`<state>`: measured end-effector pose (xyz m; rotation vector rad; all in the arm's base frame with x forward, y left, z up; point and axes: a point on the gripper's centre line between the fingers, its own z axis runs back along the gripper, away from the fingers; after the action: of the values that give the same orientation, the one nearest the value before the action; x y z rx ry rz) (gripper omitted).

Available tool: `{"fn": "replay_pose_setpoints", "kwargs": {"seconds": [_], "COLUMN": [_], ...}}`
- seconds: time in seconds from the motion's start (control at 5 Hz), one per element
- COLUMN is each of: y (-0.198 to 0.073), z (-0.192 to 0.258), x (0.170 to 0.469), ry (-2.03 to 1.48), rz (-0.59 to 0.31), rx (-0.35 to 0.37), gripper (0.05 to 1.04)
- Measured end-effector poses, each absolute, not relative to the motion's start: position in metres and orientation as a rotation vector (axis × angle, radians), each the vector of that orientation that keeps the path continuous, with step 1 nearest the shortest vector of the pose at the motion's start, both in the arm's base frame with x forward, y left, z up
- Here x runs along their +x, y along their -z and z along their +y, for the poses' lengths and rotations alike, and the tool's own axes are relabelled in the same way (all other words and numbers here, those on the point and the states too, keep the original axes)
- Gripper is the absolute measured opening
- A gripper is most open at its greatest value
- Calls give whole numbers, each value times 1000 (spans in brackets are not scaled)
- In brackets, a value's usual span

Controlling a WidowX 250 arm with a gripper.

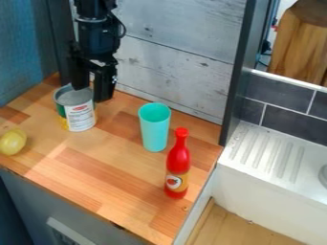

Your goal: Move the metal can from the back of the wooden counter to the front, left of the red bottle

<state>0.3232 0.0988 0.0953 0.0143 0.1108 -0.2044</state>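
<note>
Right of a rounded yellow fruit [13,142] on the wooden bench [115,172], a white-and-green metal can [80,115] stands upright, unlifted, the black gripper's [92,94] fingers parted near its rim, with a tapered turquoise cup [154,131] and a red plastic bottle [179,160] upright farther right.

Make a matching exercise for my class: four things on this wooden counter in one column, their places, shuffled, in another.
Things
A. tapered turquoise cup
B. slim red bottle
C. round metal can with a paper label
D. rounded yellow item

Places
1. right by the black two-finger gripper
2. farthest left of the four
3. closest to the counter's right edge
4. between can and bottle

Pairs: A-4; B-3; C-1; D-2
</note>
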Motion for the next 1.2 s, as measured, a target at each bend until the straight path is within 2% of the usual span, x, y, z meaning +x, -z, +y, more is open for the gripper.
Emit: {"fn": "replay_pose_setpoints", "kwargs": {"seconds": [0.2,0.4,0.6,0.8,1.0,1.2], "y": [-84,-95,-113,-116,-92,-89], "z": [98,124,156,174,188,199], "x": [321,328,329,334,336,347], "ry": [203,116,7,-41,-150,-318], "rz": [143,38,-20,-18,11,-58], "rx": [-1,-72,-77,-53,-12,52], "gripper": [1001,1001,1001,1001,1001,1001]}}
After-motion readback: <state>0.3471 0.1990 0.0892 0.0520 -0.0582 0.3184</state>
